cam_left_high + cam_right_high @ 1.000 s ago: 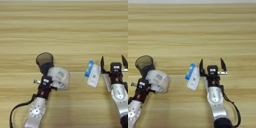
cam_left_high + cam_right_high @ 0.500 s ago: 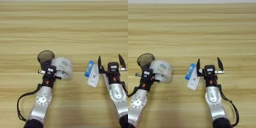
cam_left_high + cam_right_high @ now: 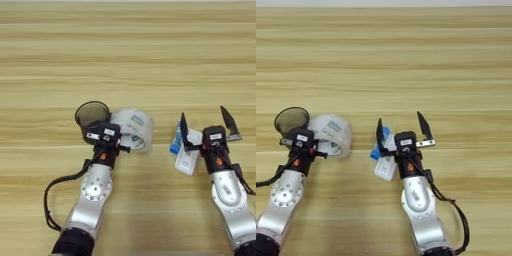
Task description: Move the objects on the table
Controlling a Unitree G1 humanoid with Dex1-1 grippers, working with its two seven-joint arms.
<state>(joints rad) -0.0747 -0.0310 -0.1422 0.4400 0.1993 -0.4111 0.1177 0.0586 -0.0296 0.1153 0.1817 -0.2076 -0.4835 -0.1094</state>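
A clear tape roll [image 3: 133, 129] with a printed core is held up beside a black mesh cup [image 3: 92, 113] at the left of the table [image 3: 130, 60]. My left gripper [image 3: 116, 142] is at the roll's near edge and shut on its wall. To the right, a white flat device [image 3: 188, 158] lies beside a blue stick [image 3: 175, 143]. My right gripper [image 3: 205, 126] stands open, its left finger [image 3: 183, 131] over the device's far end and its right finger [image 3: 227, 120] over bare wood.
The left arm's black cable [image 3: 52, 192] loops over the table near the front edge. Bare wood stretches across the far half of the table.
My left gripper has carried the tape roll forward and to the right, up beside the mesh cup. My right gripper has shifted left, over the white device.
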